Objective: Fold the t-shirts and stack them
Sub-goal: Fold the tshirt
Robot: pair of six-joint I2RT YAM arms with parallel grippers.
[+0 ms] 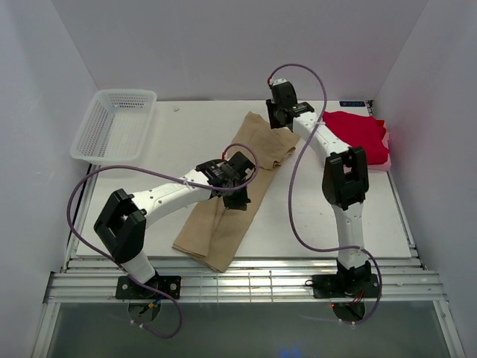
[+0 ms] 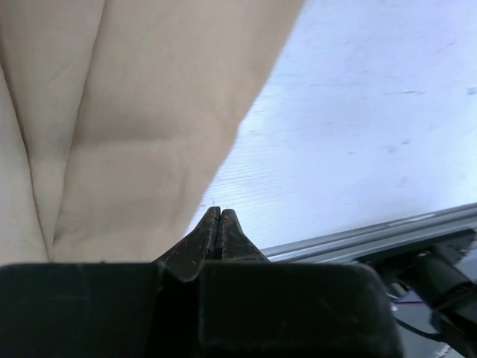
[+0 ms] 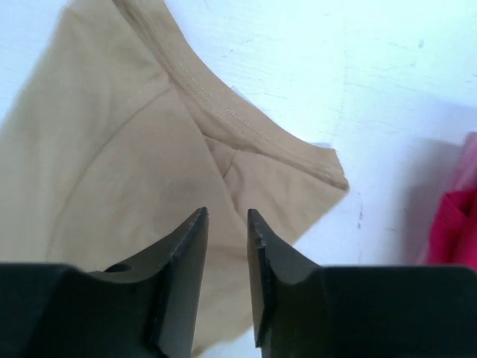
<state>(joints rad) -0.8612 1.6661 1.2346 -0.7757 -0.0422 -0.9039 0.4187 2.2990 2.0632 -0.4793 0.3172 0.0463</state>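
The tan-beige t-shirt (image 1: 216, 231) lies folded lengthwise in a long strip, running diagonally from the middle back of the table to the near edge. The bright red t-shirt (image 1: 358, 133) lies folded at the back right. My left gripper (image 1: 237, 200) is shut and empty, just over the strip's right edge; the left wrist view shows its tips (image 2: 218, 211) beside the tan cloth (image 2: 134, 112). My right gripper (image 1: 277, 115) hovers over the strip's far end, open and empty (image 3: 227, 212), above the collar of the tan shirt (image 3: 127, 149). The red cloth (image 3: 455, 224) shows at the right edge.
A white mesh basket (image 1: 115, 123) stands at the back left. White walls close in the table (image 1: 328, 216) on three sides. Metal rails (image 1: 246, 287) run along the near edge by the arm bases.
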